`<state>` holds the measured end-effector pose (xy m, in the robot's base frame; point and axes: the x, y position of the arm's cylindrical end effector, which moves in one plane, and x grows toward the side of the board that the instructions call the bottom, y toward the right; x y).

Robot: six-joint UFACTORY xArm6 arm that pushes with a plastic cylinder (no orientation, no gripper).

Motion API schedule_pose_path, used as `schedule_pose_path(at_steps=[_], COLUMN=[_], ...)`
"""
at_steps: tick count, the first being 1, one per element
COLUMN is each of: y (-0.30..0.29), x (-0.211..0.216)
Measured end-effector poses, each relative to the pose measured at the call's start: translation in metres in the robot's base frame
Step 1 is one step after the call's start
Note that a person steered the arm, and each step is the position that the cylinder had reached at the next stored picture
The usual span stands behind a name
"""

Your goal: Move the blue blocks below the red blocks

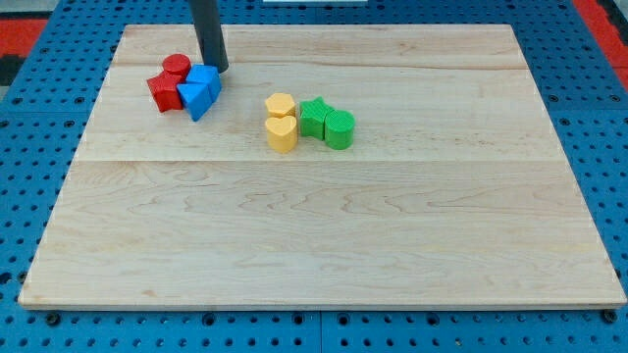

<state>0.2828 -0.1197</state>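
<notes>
Two red blocks sit near the view's top left of the wooden board (324, 226): a red cylinder (176, 67) and a red star-like block (163, 90) just below it. Two blue blocks touch them on their right: a blue cube-like block (206, 77) and a blue triangular block (196, 97) below it. My tip (217, 69) is at the end of the dark rod, just right of and above the blue cube-like block, touching or nearly touching it.
Two yellow blocks (281, 106) (282, 133) sit one behind the other near the board's middle top. A green star block (314, 118) and a green cylinder (340, 128) touch them on the right. A blue pegboard (39, 118) surrounds the board.
</notes>
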Motion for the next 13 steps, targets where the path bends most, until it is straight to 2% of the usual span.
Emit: schedule_pose_path(at_steps=[1, 2, 3, 4, 5, 7, 8, 9, 11, 12, 13], y=[0.066, 0.035, 0.041, 0.108, 0.125, 0.265, 0.351, 0.405, 0.422, 0.4, 0.4], x=[0.012, 0.018, 0.015, 0.001, -0.007, -0.02, 0.033, 0.088, 0.246, 0.282, 0.279])
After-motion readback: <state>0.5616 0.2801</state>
